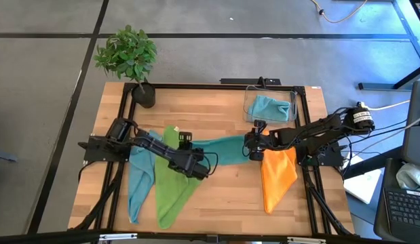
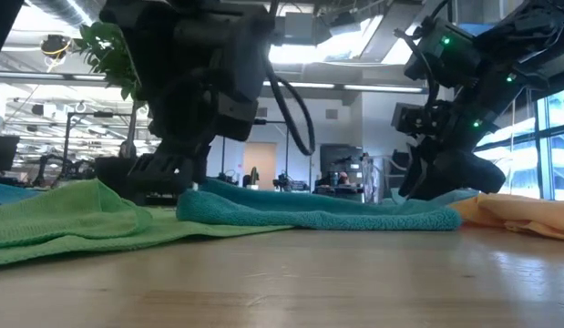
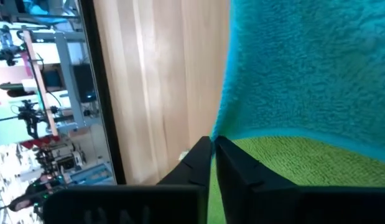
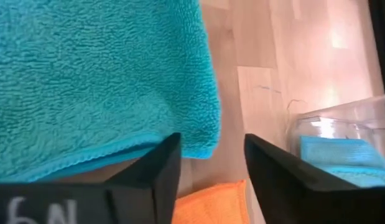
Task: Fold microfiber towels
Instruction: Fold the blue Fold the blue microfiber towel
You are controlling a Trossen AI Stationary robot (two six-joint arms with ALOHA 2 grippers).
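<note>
Where the table's near edge begins, the lime green towel [image 1: 170, 177], a light blue towel [image 1: 138, 177] and the orange towel [image 1: 277, 175] lie spread, apparently awaiting folding. Mid-table, the teal towel [image 1: 226, 149] stretches between both arms, seemingly just laid flat: the left gripper [image 3: 212, 152] shows fingers pressed nearly together at its corner, while the right gripper [image 4: 211, 163] stands wide, its fingers straddling the opposite corner. Farther back, only the overhead and right wrist views reveal another blue towel [image 1: 271, 108] inside the clear bin [image 1: 294, 95]; the low view hides it.
</note>
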